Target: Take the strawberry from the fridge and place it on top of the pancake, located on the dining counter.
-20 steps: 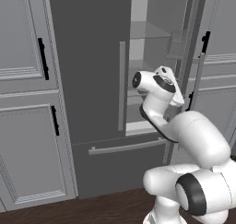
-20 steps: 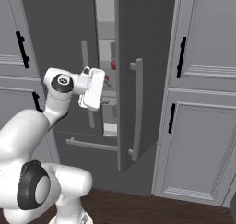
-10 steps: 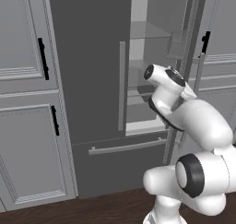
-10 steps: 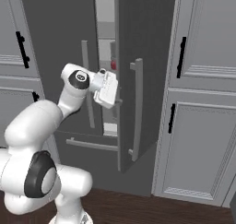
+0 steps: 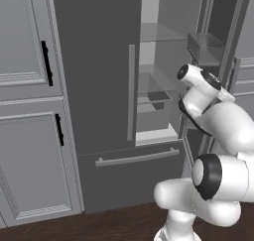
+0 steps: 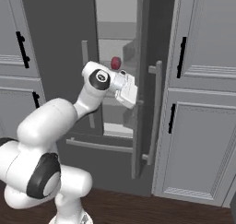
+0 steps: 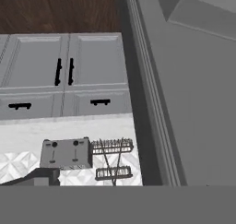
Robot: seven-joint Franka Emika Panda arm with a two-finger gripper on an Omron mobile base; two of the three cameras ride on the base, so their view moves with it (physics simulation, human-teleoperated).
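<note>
Fridge (image 5: 94, 71) with its right door swung open, flanked by grey panelled cabinets (image 6: 203, 126) above a dark wood floor (image 6: 138, 209). The strawberry (image 6: 115, 62) sits inside on a shelf, just beyond the tool (image 6: 131, 96), whose opening cannot be judged.

The gripper's (image 6: 131, 98) fingertips are hidden against the open fridge door (image 6: 146, 80), so their spread cannot be read. Above and behind them, the strawberry (image 6: 115, 62) is in full view. The fridge (image 5: 99, 61) top is cut off.
</note>
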